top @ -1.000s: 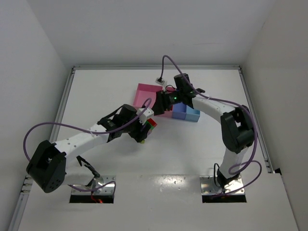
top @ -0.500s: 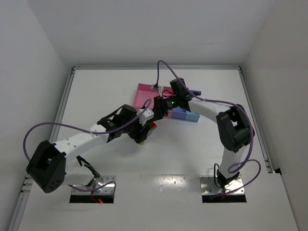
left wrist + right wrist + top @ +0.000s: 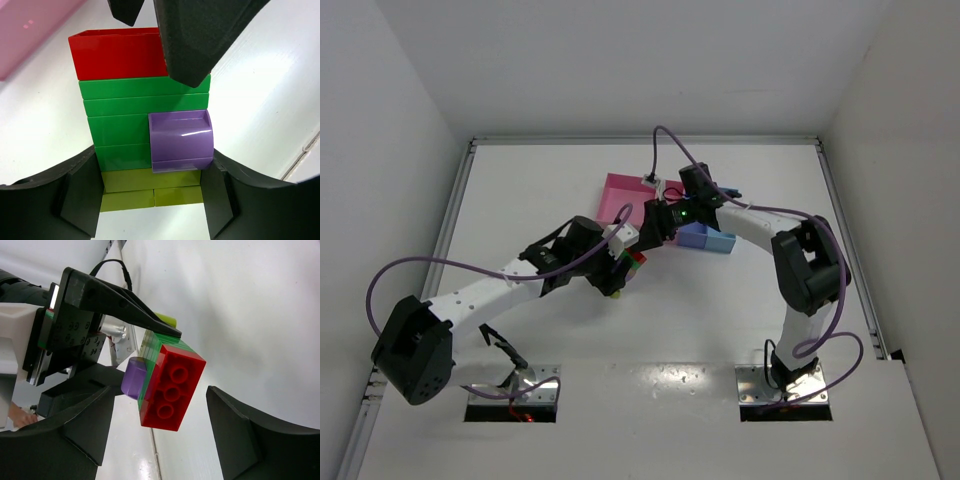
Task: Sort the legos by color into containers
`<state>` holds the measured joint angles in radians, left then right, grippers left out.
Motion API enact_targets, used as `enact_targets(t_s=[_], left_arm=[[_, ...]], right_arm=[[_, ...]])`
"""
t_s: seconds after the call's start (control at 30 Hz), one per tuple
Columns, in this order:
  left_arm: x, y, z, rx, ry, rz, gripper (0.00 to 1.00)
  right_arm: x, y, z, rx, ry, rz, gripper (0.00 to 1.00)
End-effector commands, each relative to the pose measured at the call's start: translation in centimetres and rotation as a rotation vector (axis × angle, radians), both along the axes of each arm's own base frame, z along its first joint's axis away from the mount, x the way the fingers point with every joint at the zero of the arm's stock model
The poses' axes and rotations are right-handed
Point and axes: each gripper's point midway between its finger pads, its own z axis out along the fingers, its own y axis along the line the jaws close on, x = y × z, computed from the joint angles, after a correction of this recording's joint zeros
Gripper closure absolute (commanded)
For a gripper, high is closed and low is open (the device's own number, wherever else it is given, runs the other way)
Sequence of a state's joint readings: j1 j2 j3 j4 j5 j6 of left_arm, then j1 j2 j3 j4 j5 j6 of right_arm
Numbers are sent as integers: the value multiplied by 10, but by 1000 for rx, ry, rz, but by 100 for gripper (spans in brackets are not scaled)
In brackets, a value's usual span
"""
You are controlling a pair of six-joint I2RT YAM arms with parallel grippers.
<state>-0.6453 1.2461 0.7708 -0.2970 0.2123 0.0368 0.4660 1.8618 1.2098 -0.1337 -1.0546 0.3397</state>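
We saw the left pincer [image 3: 152,175] clamped on the yellow-green end of the lego stack [image 3: 130,115], just beside the wide pink bin [image 3: 618,193] over the desk [image 3: 520,190]; the right pincer [image 3: 161,390] gaped wide, its fingers [image 3: 235,435] either side of the red brick [image 3: 175,375]

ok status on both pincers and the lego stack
Left pincer shut on lego stack. Right pincer open, straddling the red brick, no contact. Nothing blocking.

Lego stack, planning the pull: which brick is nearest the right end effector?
The red brick, at the stack's free end; the green bricks sit nearer the left end effector.
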Motion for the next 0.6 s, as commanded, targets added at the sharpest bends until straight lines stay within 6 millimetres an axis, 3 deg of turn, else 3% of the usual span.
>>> enact_targets(t_s=[0.0, 0.1, 0.23, 0.47, 0.57], left_arm=[[17, -10, 35, -77, -95, 2, 72], [18, -11, 39, -83, -102, 1, 72], [20, -13, 42, -88, -110, 1, 72], [21, -14, 46, -98, -111, 7, 72], [21, -14, 46, -98, -111, 7, 72]], right_arm=[[3, -3, 16, 31, -82, 5, 25], [2, -2, 11, 39, -66, 19, 28], [-1, 2, 9, 53, -47, 43, 43], [-7, 5, 1, 52, -6, 63, 49], [-8, 5, -2, 54, 6, 69, 62]])
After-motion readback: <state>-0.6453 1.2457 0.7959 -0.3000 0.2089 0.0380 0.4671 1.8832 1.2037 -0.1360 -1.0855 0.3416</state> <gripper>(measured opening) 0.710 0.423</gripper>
